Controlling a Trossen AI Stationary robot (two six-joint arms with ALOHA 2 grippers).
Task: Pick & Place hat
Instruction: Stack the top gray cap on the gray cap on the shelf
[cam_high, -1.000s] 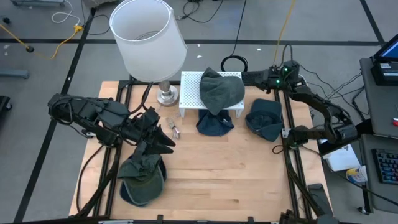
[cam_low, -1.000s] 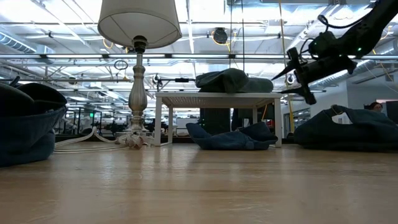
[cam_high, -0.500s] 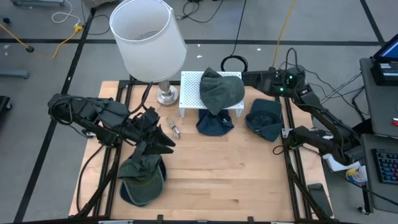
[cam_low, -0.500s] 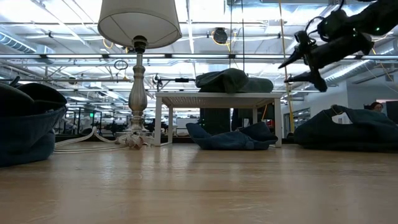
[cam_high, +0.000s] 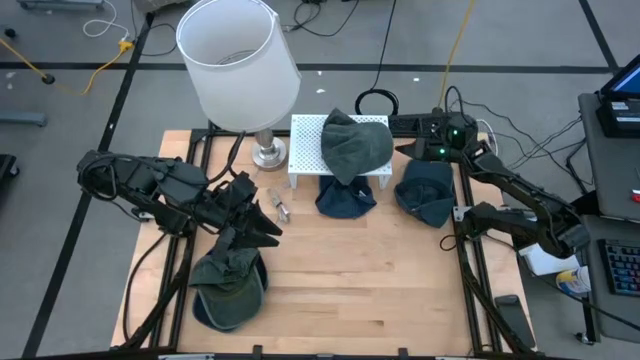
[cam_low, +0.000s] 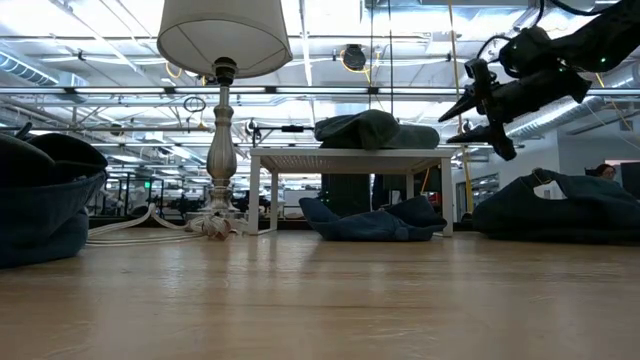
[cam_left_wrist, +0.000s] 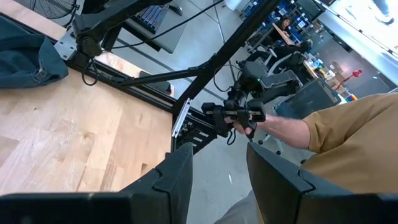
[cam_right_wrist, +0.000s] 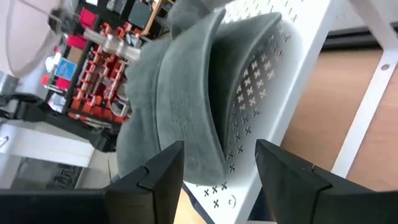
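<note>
**Right gripper in the air beside the shelf hat, left arm parked over the near hat**

High view: a grey-green hat (cam_high: 354, 144) lies on the white perforated shelf (cam_high: 307, 150), drooping over its front edge. A dark blue hat (cam_high: 346, 199) sits on the table (cam_high: 350, 280) just in front of the shelf, another blue hat (cam_high: 425, 190) to its right, and an olive hat (cam_high: 229, 285) near the front left. The right gripper (cam_high: 405, 149) is just beside the shelf's right end. The left gripper (cam_high: 262, 231) waits above the olive hat. A lamp (cam_high: 240, 62) stands at the back left.

Low view: the right gripper (cam_low: 462, 112) hangs in the air to the right of the shelf hat, jaws apart, holding nothing.

Left wrist view: the left fingers (cam_left_wrist: 177, 174) stand apart with nothing between them; beyond the table edge a person's hand (cam_left_wrist: 252, 123) grips a black device.

Right wrist view: the right fingers (cam_right_wrist: 163, 168) are parted and empty, with the grey-green hat on the perforated shelf close ahead.
</note>
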